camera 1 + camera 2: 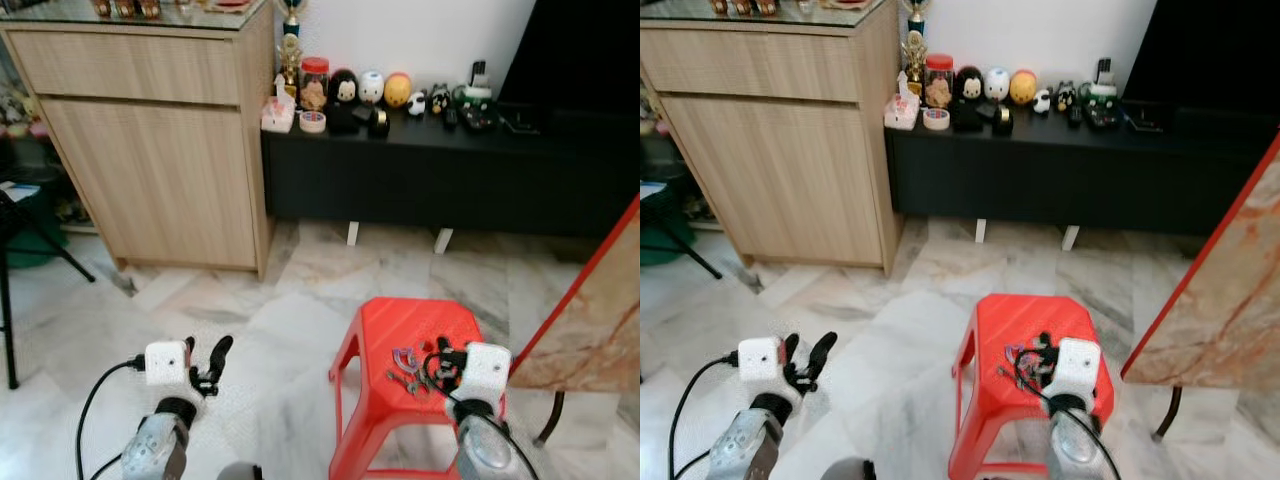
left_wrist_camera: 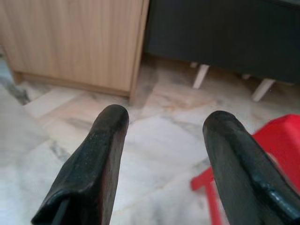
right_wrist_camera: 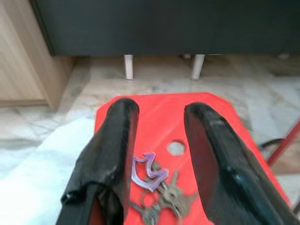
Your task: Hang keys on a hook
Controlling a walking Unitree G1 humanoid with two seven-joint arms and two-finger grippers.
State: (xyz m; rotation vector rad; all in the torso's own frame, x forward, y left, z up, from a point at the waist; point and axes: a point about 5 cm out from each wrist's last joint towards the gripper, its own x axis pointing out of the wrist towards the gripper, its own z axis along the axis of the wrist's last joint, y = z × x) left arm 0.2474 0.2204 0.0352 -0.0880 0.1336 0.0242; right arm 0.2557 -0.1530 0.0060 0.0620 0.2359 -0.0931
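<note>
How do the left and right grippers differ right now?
The right gripper is over the red stool, above the keys; the left gripper is out over bare marble floor, beside the stool. The right gripper's fingers bracket the keys; the left gripper's fingers have nothing between them. Shared: both are open, holding nothing, with black fingers pointing forward.

glossy red plastic stool (image 1: 400,325), metal keys (image 3: 161,192)
</note>
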